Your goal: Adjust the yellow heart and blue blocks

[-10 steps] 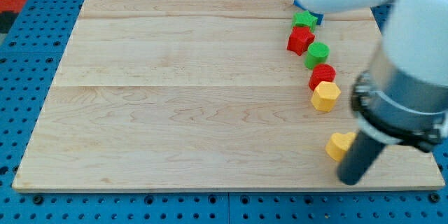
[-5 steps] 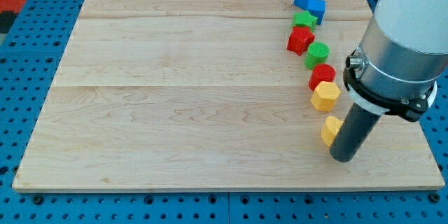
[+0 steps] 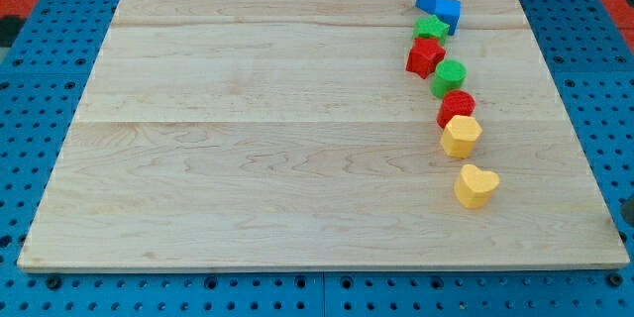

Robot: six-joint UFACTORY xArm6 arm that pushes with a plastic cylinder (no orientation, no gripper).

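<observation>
My tip is out of view, so where it sits among the blocks cannot be told. The board point(image 3: 297, 129) carries eight blocks in a chain down the view's right: two blue blocks point(image 3: 438, 4) touching at top, two green, two red, one yellow block point(image 3: 461, 136), and the yellow heart point(image 3: 475, 185) lowest, apart.

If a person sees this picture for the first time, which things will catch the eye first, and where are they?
The eye goes first to a curved chain of small blocks down the board's right side: two blue blocks at the view's top, then a green star, a red block, a green cylinder, another red block and a yellow hexagon. The yellow heart lies apart, just below the chain. My tip does not show in this view.
</observation>
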